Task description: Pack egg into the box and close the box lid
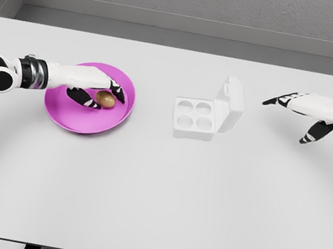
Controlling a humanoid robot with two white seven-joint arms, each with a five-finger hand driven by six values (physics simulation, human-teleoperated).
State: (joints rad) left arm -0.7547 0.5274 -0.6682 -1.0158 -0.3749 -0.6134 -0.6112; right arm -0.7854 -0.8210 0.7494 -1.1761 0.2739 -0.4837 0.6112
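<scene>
Pink bowl (pixel 71 117) holds the egg (pixel 105 99); box (pixel 196 118) open, cups empty. We see left hand (pixel 92 89) fingers curled around the egg; right hand (pixel 304 113) spread.

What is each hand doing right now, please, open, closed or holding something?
Left hand: over the pink plate, fingers curled around the brown egg; a firm grasp cannot be told.
Right hand: open, holding nothing, right of the white box.

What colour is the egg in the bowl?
Brown, egg lying in the pink bowl; the head view shows it.
</scene>
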